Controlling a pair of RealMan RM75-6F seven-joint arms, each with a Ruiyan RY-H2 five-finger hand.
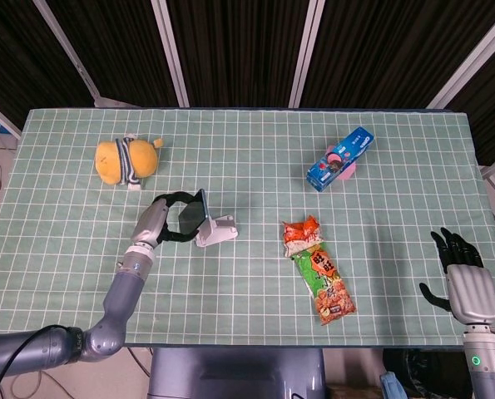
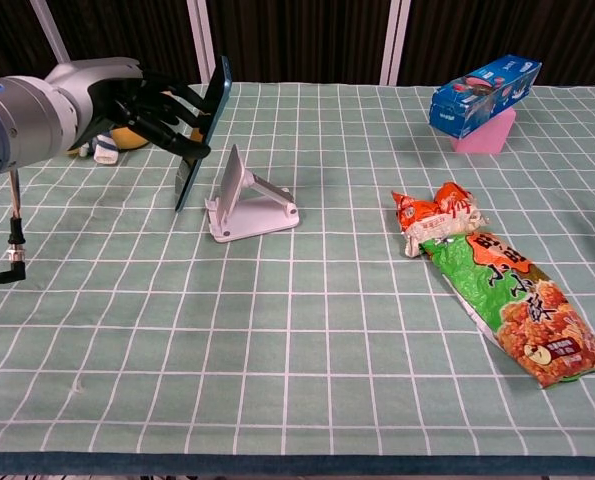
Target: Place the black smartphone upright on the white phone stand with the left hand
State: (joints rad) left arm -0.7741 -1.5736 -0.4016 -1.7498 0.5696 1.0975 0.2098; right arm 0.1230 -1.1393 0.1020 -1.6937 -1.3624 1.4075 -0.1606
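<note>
My left hand (image 1: 157,221) (image 2: 142,108) grips the black smartphone (image 1: 192,217) (image 2: 203,132), which stands tilted, nearly on edge, above the table. The phone hangs just left of the white phone stand (image 1: 215,230) (image 2: 247,201); a small gap shows in the chest view between the phone's lower edge and the stand's upright back plate. The stand sits on the green checked cloth near the table's middle left, with nothing on it. My right hand (image 1: 462,274) hangs at the table's right front corner with its fingers spread, holding nothing.
A yellow plush toy (image 1: 127,160) (image 2: 105,143) lies behind the left hand. A blue box on a pink block (image 1: 339,158) (image 2: 482,95) stands at the back right. Two snack bags (image 1: 320,270) (image 2: 497,284), orange and green, lie right of the stand.
</note>
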